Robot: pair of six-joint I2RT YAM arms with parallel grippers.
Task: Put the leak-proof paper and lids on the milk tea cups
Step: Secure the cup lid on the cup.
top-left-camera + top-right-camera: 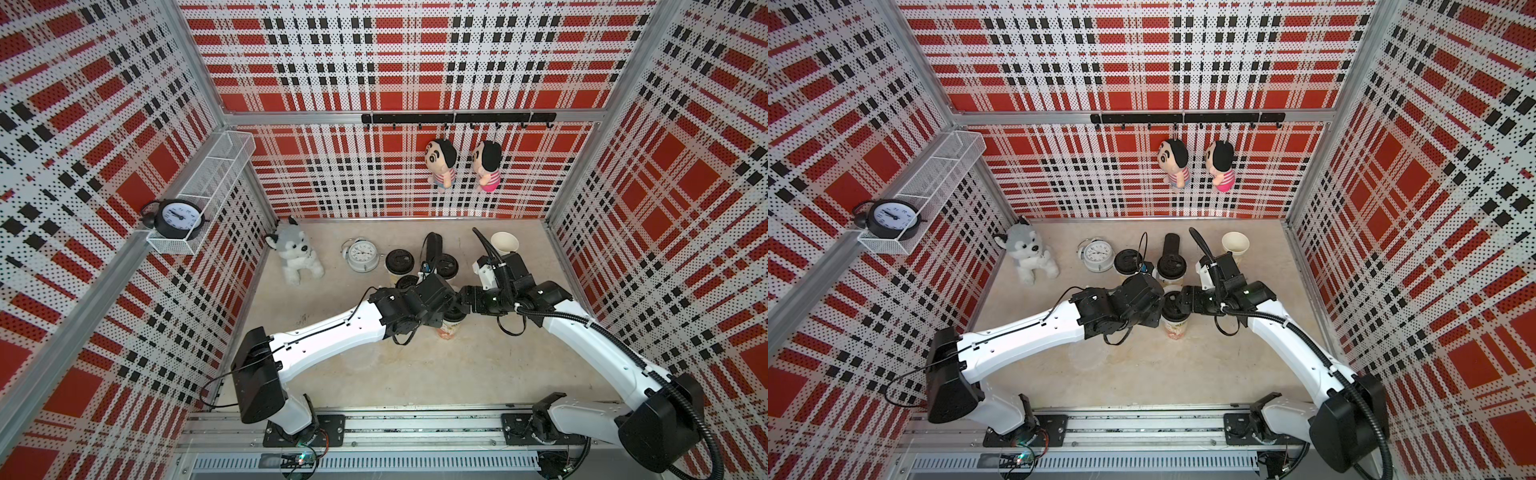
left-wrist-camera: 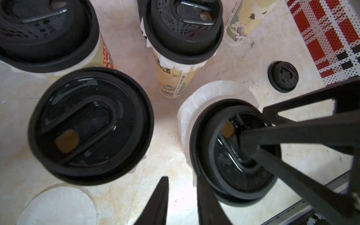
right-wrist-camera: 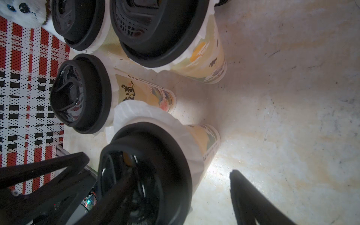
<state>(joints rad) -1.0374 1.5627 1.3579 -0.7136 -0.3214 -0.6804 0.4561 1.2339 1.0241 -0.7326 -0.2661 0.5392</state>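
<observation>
Lidded milk tea cups (image 1: pixel 400 262) bunched tight mid-table, only narrow gaps between. Left arm (image 1: pixel 332 328) and right arm (image 1: pixel 582 328) crowd over nearest cup (image 1: pixel 1174 322). Front of table (image 1: pixel 415 374) wide open. Back row blocked: alarm clock (image 1: pixel 363 254), husky plush (image 1: pixel 295 257), open cup (image 1: pixel 504 243). Loose lid (image 2: pixel 282 76) near cluster.

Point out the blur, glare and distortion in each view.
In both top views, sharp but wide-angle: the plaid walls splay outward. Left wrist: the largest black lid is soft, and glare whitens the table. Right wrist: the near lid is smeared, with a bright patch on the table beside its cup.
</observation>
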